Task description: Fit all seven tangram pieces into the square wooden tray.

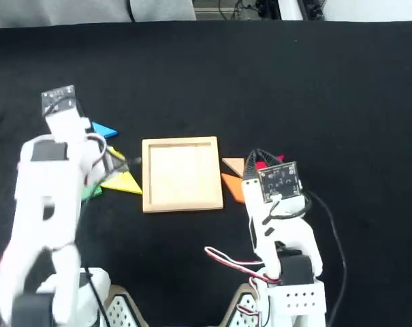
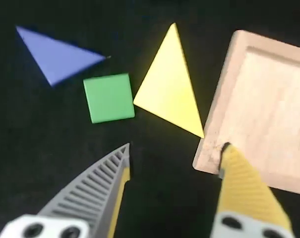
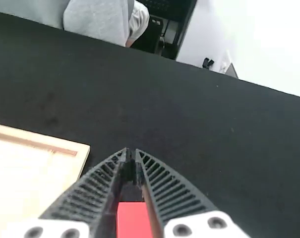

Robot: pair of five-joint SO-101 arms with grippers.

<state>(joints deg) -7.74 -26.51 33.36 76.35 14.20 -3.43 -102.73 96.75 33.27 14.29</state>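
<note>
The square wooden tray lies mid-table, its recess showing bare wood. To its left lie a yellow triangle, a blue triangle and a green piece. My left gripper hangs open above the cloth between the yellow triangle and the tray corner, with the green square and blue triangle beyond. Right of the tray sit a tan piece, an orange piece and a red piece. My right gripper is shut, with the red piece seen under it.
Black cloth covers the table, with wide open room behind and to the right of the tray. The arm bases and cables stand at the front edge. A chair and grey fabric lie past the far edge.
</note>
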